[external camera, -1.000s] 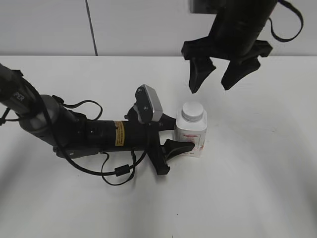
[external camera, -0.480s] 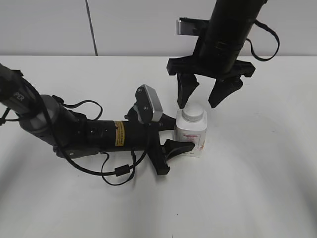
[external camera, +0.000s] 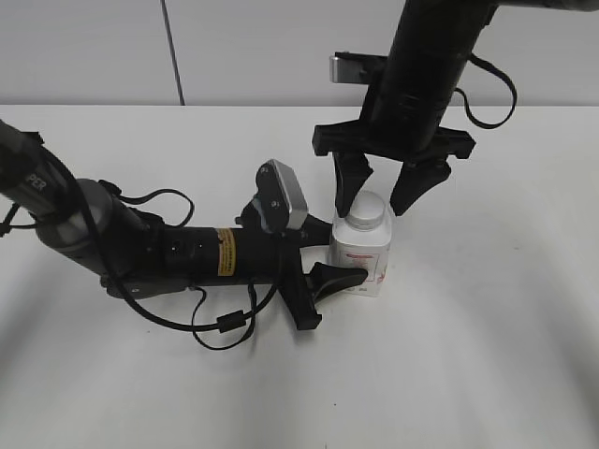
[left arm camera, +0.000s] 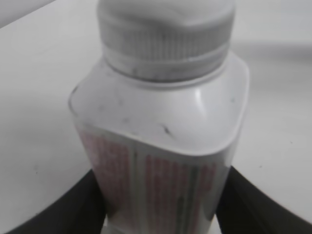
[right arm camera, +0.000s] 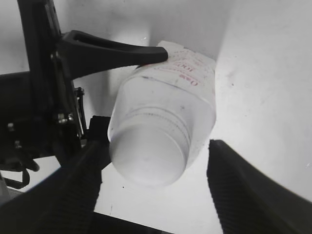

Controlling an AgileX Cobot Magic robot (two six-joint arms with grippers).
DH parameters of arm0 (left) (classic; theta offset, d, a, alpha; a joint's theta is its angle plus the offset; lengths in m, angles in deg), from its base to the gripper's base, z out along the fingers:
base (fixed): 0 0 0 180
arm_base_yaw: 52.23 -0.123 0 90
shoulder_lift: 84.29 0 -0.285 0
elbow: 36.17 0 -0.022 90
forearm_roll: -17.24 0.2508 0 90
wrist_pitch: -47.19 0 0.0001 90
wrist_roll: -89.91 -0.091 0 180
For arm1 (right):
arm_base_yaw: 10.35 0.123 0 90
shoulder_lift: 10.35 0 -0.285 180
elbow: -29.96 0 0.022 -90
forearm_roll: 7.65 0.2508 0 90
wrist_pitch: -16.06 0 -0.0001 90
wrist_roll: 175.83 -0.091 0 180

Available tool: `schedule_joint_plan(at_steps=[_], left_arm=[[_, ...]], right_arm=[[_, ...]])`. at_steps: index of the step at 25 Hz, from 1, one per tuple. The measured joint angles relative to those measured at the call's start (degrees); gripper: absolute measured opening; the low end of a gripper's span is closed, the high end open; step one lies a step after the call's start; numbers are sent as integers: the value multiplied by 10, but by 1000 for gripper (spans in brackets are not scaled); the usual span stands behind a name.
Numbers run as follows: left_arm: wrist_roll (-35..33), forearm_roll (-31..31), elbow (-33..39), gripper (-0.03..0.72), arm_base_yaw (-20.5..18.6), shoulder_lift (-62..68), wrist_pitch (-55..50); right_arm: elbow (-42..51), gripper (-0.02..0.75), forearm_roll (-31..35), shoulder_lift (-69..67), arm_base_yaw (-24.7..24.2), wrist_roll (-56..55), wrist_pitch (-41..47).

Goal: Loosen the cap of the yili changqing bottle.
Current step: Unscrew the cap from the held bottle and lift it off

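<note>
Two claws meet at the bottle [external camera: 362, 254] upright on the desk [external camera: 487, 309]: left claw [external camera: 329, 263] clamps its body, right claw [external camera: 379, 190] gapes astride the cap [external camera: 366, 212]. Closing off-centre could slip on the ribs or tilt the bottle.

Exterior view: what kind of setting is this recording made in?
Probably a lab test bench: a bare white table, a plain pale panelled wall, and only one bottle set between the two arms' fingers.

Exterior view slants down across the surface [external camera: 487, 355]; left wrist view sits low, very close beside the bottle [left arm camera: 161, 161]; right wrist view looks down onto its cap [right arm camera: 148, 156]
</note>
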Motion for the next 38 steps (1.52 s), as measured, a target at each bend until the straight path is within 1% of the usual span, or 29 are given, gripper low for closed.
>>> schedule_joint_plan(at_steps=[6, 15, 19, 21, 23, 26, 29, 32, 34, 36, 38], left_arm=[[0, 0, 0, 406, 0, 0, -1], [0, -4, -1, 406, 1, 0, -12], [0, -5, -1, 405, 1, 0, -13], [0, -5, -1, 405, 1, 0, -13], [0, -4, -1, 402, 1, 0, -13], [0, -5, -1, 396, 1, 0, -14], [0, -6, -1, 385, 1, 0, -16], [0, -6, -1, 378, 1, 0, -16], [0, -6, -1, 374, 1, 0, -16], [0, -6, -1, 372, 1, 0, -17], [0, -6, -1, 371, 1, 0, -17]], right_arm=[[0, 526, 0, -16, 0, 2, 0], [-2, 419, -1, -16, 0, 9, 0], [-2, 407, -2, -16, 0, 30, -1], [-2, 404, -3, -16, 0, 62, -1], [-2, 404, -5, -16, 0, 118, -3], [-2, 403, -7, -16, 0, 260, -4], [-2, 403, -10, -16, 0, 429, -5], [-2, 403, -10, -16, 0, 622, -9], [-2, 400, -9, -16, 0, 715, -16], [-2, 398, -9, -16, 0, 770, -22], [-2, 398, -9, -16, 0, 794, -24]])
